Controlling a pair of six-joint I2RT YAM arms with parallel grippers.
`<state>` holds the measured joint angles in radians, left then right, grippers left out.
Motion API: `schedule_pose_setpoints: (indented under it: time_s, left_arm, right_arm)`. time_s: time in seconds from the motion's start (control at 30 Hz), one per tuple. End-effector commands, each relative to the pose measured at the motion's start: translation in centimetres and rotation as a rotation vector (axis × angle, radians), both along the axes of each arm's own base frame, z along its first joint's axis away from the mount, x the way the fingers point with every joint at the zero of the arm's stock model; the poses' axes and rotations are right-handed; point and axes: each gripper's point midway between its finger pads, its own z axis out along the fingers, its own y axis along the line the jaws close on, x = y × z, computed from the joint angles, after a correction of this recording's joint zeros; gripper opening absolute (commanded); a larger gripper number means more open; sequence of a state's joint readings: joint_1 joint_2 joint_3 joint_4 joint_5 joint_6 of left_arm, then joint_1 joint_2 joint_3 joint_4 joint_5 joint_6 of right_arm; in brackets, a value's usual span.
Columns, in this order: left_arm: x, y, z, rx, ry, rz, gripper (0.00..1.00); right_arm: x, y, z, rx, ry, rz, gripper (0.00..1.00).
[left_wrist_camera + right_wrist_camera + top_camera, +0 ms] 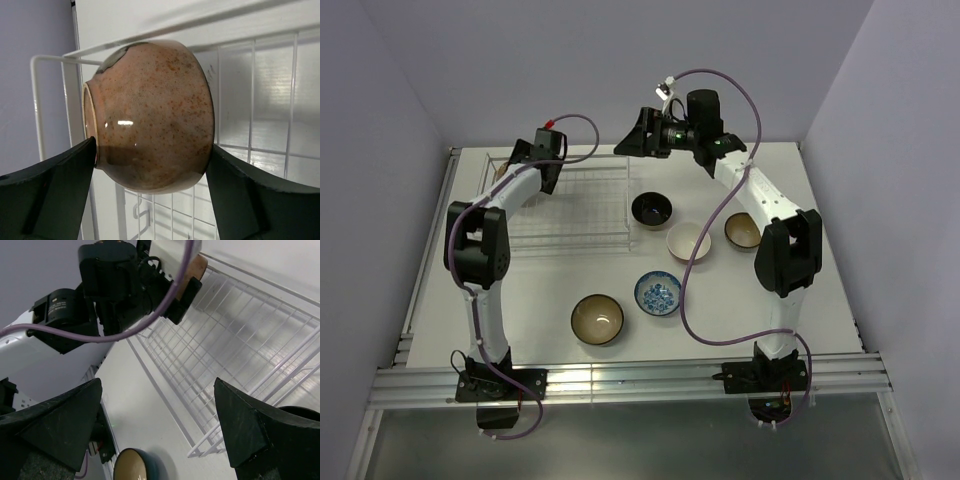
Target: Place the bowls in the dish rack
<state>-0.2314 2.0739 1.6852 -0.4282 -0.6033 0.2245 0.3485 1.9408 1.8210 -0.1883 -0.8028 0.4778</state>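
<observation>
Bowl [150,100] — glazed, likely slick and breakable — is being let go by your left tool [152,155] at mid-frame; right tool [157,410] gapes empty.

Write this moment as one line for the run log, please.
left pincer: letting go of tan bowl, on its side at dish rack far-left corner | right pincer: open, empty | table: five bowls not yet loaded
</observation>
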Motion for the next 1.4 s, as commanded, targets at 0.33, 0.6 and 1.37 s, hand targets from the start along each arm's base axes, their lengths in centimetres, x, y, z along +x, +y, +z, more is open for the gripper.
schedule_pose_setpoints:
  time_s: [0.33,0.6,1.37]
  left_arm:
    - [-2.2,-2.1,-4.8,-0.063,0.161,-0.04,0.99]
    - [-2.7,-3.1,-3.3,-0.089,0.16,-0.074,1.0]
    - [-3.2,-6.7,-0.6,-0.222,0.169,-0.227,1.0]
  right_arm:
    - [-1.0,-1.2,2.7,0.014,-0.062,0.002,1.0]
    - [-0.7,-1.2,2.0,-0.001,-0.06,-0.006,1.0]
    - [-0.6,-1.8,-0.1,-0.067,-0.049,-0.006,1.0]
